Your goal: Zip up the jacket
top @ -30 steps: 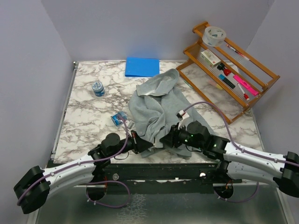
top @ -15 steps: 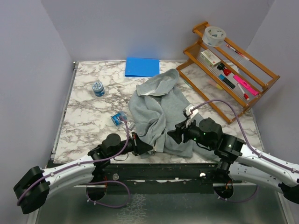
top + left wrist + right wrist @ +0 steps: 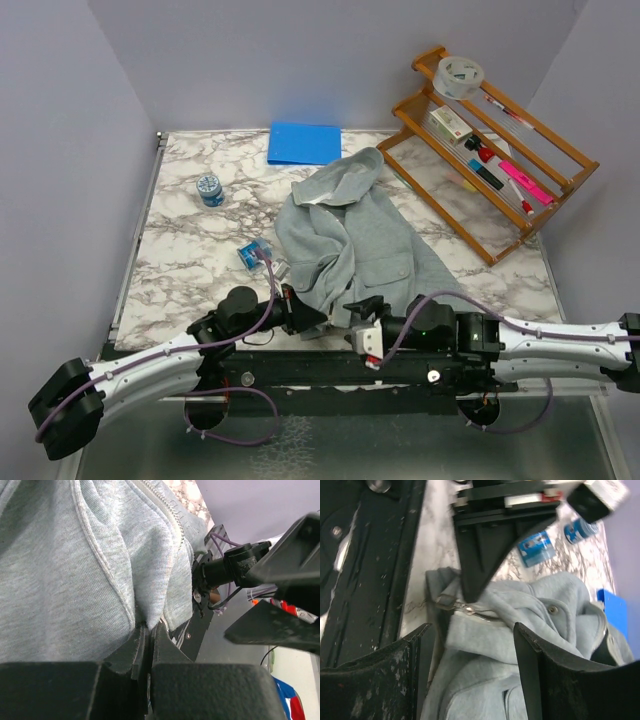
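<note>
1. The jacket lies crumpled mid-desk, its hem at the near edge.
2. My left hand pinches the hem beside the zipper; my right hand stands wide and holds nothing.
3. I should close the right hand on the metal piece, probably the slider, and keep the hem taut.
4. The wooden rack holds a tape roll, a box and markers.

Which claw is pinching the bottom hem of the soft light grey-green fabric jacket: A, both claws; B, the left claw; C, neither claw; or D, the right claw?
B: the left claw is shut on the hem of the jacket, while the right claw stands open and grips nothing.
</note>
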Controlling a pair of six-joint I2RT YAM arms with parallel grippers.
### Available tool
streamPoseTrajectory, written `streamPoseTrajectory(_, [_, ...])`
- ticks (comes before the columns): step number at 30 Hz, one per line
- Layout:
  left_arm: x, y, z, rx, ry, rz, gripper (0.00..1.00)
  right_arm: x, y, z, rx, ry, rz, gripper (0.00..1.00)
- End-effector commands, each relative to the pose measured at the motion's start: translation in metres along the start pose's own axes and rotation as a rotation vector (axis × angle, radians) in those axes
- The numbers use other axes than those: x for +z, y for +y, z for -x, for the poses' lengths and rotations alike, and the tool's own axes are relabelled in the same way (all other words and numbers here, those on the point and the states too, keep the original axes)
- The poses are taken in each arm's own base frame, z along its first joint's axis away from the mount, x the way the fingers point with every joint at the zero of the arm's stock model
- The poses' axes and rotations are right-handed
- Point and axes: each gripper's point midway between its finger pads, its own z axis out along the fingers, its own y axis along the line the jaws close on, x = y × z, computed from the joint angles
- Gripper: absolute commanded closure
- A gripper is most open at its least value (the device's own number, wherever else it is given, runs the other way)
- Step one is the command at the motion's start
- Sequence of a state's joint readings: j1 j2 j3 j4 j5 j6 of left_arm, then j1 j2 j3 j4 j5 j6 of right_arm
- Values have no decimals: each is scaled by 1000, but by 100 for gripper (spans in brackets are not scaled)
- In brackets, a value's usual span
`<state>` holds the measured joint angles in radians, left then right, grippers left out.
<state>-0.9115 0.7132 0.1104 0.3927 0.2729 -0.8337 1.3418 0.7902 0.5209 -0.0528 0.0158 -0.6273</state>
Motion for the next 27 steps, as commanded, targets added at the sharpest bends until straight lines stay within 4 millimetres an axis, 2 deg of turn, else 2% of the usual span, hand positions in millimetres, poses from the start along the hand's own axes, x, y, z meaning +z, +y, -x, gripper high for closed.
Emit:
streamPoseTrajectory(1, [-2,4,-9,-14,31,8,100,10,10,2,-268,-28,1,32])
streamPoseTrajectory(4, [-3,4,-10,-21,33,9,100,20,19,-7,-394,10,-2,30])
streamPoseTrajectory(16, [-2,5,-9,-26,29,16,100,49,16,-28,-585,96,-77,29])
streamPoseTrajectory(22, [-4,3,-3,-21,-4,9,100,56,25,-38,-608,105,-52,29])
streamPoseTrajectory(27, [-4,5,-4,-31,-6,14,100,57,24,-30,-571,67,-73,32])
